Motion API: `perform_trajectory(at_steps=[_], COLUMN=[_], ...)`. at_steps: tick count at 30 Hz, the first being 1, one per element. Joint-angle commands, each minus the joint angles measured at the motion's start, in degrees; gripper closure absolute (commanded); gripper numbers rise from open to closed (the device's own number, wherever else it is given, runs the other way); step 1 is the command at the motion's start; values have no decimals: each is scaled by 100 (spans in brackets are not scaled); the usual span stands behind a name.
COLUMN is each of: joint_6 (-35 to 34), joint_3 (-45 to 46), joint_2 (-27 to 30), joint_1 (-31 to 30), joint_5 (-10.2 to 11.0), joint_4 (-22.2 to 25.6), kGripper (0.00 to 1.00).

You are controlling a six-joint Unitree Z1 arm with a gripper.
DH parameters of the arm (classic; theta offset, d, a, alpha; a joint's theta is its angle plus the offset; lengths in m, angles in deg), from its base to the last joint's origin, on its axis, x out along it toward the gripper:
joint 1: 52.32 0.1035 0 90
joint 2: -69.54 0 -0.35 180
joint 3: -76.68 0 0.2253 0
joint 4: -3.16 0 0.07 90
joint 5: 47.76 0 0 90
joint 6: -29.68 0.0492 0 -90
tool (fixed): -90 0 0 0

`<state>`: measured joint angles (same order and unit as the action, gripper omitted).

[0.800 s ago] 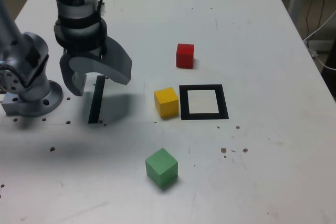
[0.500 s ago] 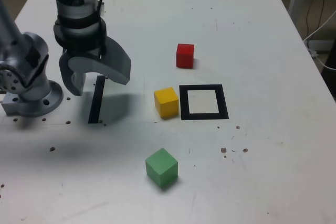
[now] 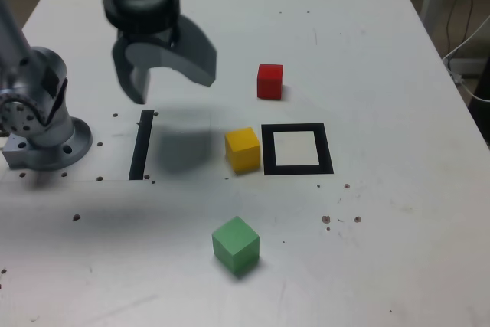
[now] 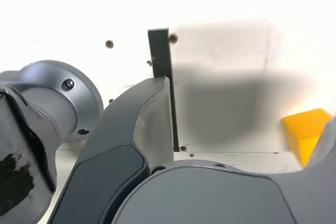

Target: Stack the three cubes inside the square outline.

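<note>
While its jaws stand spread wide with nothing between them, the gripper (image 3: 163, 74) hangs above the table (image 3: 367, 51), having lifted and swung toward the exterior view's right from where it sat over the black tape strip (image 3: 142, 145) a moment ago. The strip, in full view before, still lies fully exposed just beyond the arm's base (image 3: 42, 124), and the gripper's shadow falls between the strip and the yellow cube (image 3: 243, 148).

That cube (the nearest of the three to the gripper) sits touching or almost touching the left edge of the square outline (image 3: 297, 148), and its corner shows in the wrist view (image 4: 307, 132) past one jaw. The red cube (image 3: 269, 81) rests farther back, apart from the outline's far left corner; the green cube (image 3: 236, 244) lies well apart on the near side.

The outline's white interior holds nothing, so no cube is placed yet. The shift reads as the start of a reach, most likely toward the yellow or the red cube, though which one cannot be told.
</note>
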<state>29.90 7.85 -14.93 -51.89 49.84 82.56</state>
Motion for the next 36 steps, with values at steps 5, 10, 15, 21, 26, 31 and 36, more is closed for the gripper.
perform_trajectory(at_steps=[5,10,15,21,26,31,36], joint_6=[494,796,943,1164,1487,1901,1998], joint_3=[-891,-1554,-2033,-2313,-2319,-2362,-2479], joint_2=[-587,-1211,-1696,-2192,-2542,-2859,-3006], joint_1=[461,701,907,1167,1361,1401,1426], joint_5=[128,176,182,206,254,278,380], joint_4=[279,276,226,187,-16,-298,-389], kGripper=[1,2,3,5,8,11,18])
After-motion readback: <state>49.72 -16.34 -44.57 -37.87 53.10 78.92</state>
